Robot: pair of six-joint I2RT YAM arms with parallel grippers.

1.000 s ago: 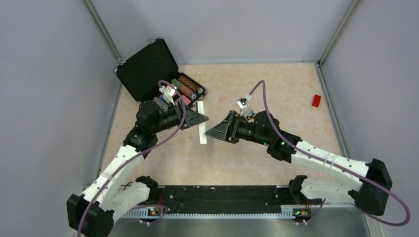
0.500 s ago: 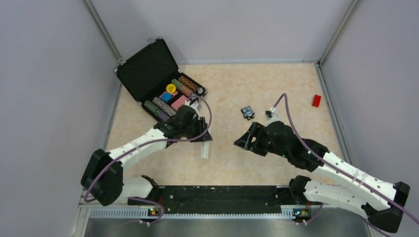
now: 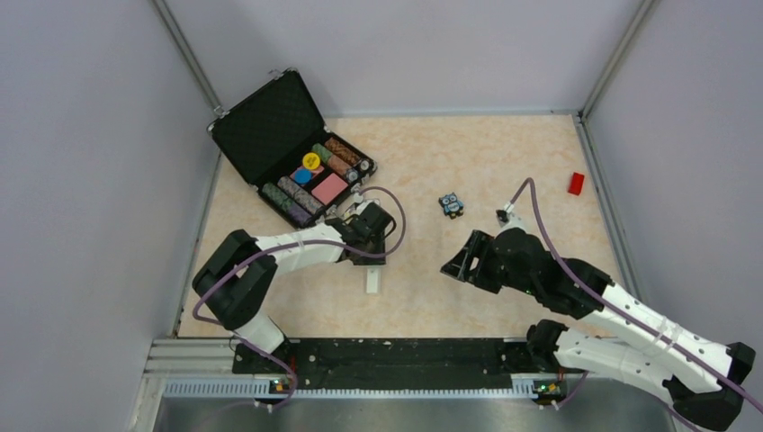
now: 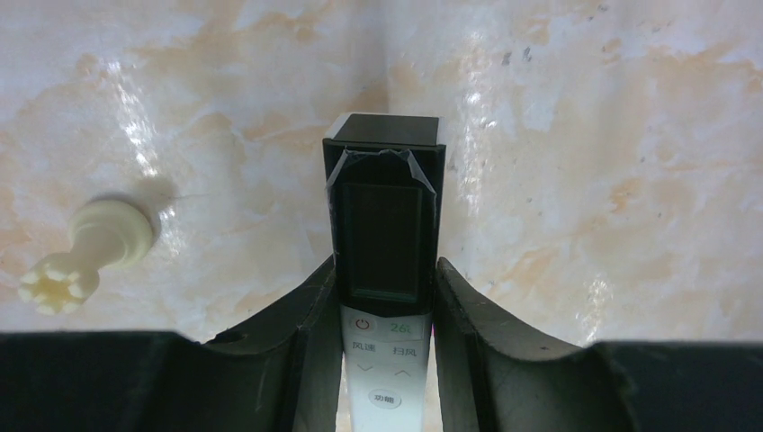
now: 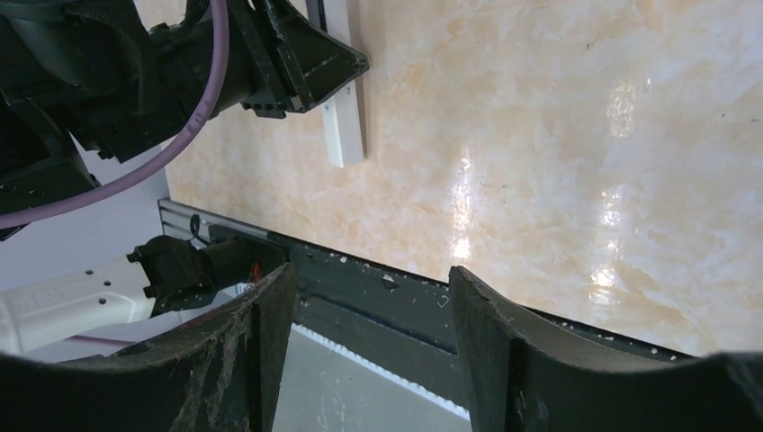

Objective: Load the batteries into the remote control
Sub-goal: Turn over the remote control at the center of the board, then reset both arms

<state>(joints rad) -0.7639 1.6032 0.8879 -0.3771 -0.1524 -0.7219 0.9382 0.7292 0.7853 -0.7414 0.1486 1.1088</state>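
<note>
The remote control point(image 4: 385, 353) is a slim white bar with buttons and a dark section point(image 4: 382, 216) at its far end, lying on the beige table. My left gripper point(image 4: 384, 270) is shut on it, with a finger pressed on each long side. In the top view the left gripper point(image 3: 375, 249) covers most of the remote, and only its white near end point(image 3: 372, 281) shows. That end also shows in the right wrist view point(image 5: 343, 126). My right gripper point(image 3: 459, 262) is open and empty, apart to the right of the remote. No batteries are in view.
An open black case point(image 3: 270, 126) with coloured chip stacks stands at the back left. A small blue-and-black gadget point(image 3: 451, 204) lies mid-table and a red block point(image 3: 576, 183) at the right. A cream pawn-like piece point(image 4: 85, 255) lies left of the remote. The black base rail point(image 3: 387, 355) runs along the near edge.
My left arm has folded in and its gripper has closed over the remote, which now lies a little nearer. My right gripper has drawn back to the right and nearer, uncovering the gadget.
</note>
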